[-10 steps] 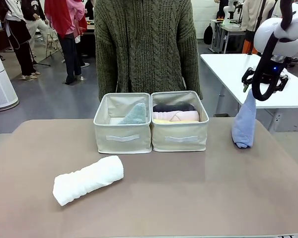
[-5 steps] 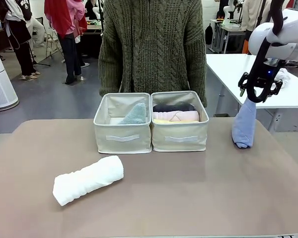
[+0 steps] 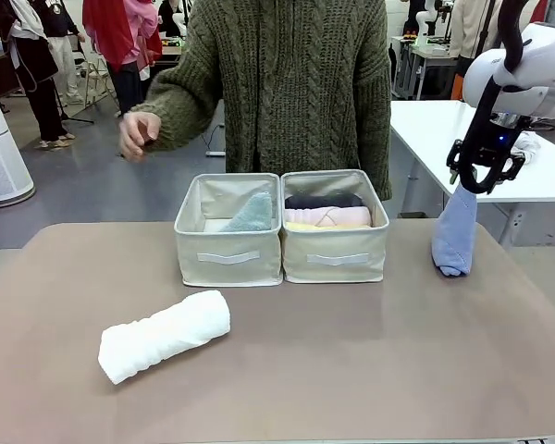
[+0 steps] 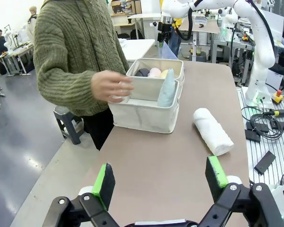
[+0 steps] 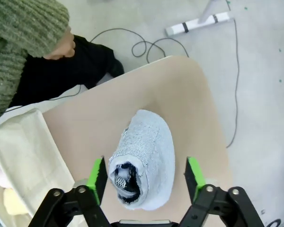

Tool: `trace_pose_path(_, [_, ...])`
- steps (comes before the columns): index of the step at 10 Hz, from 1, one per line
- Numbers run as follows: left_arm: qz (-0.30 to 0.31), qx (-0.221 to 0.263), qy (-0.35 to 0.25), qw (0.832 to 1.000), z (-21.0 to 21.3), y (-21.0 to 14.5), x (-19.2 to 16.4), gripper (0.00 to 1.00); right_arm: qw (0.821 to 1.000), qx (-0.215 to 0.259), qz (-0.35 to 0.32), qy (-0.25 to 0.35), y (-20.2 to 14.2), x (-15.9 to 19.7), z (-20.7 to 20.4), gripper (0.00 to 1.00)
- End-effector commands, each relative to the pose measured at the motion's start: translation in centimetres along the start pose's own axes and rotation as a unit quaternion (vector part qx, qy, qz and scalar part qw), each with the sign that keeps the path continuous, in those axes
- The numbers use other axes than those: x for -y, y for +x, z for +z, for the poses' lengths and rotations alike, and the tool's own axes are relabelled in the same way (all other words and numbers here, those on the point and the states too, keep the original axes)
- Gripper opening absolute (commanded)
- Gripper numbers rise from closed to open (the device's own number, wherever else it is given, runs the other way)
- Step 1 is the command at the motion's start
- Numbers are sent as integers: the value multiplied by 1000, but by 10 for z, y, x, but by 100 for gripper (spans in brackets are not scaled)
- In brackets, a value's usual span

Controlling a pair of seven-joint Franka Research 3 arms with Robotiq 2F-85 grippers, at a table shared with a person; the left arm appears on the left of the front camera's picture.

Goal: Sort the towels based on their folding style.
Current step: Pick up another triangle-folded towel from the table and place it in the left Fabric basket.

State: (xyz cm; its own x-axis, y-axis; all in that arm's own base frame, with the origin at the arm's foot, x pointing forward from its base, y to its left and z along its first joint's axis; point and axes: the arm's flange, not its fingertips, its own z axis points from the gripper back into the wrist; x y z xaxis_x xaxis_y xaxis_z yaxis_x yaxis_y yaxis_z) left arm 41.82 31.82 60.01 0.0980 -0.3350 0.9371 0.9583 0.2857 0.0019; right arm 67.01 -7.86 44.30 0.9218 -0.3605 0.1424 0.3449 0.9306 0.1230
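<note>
Tabletop (image 3: 351,370), right edge — blue cone towel (image 3: 454,236) upright, soft, light. Right gripper (image 5: 145,172) spread open around its tip; pinch there

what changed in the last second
The right gripper came down a little and leftward over the tip of the periwinkle blue cone towel, jaws open either side of it, nothing gripped yet. The person's hand rose at the far left, beyond the bins. That towel, the white rolled towel and the bins stayed put.
</note>
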Motion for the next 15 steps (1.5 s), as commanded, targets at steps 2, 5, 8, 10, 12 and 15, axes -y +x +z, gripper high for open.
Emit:
trace_pose_path(2, [3, -8, 1, 1000, 0, 0, 3, 100, 1000, -10, -3, 12, 4, -2, 4, 0])
trace_pose_path(5, [3, -8, 1, 1000, 0, 0, 3, 100, 1000, -9, -10, 13, 5, -2, 8, 2])
trace_pose_path(8, [3, -8, 1, 1000, 0, 0, 3, 100, 1000, -7, -10, 23, 2, -1, 16, 0])
trace_pose_path(10, [3, -8, 1, 1000, 0, 0, 3, 100, 1000, 11, -9, 25, -12, -1, 29, 0])
trace_pose_path(12, [3, -8, 1, 1000, 0, 0, 3, 100, 999, 2, 28, 19, -70, -15, 74, 0])
trace_pose_path(15, [3, -8, 1, 1000, 0, 0, 3, 100, 987, -5, 154, 54, -179, -52, 164, 0])
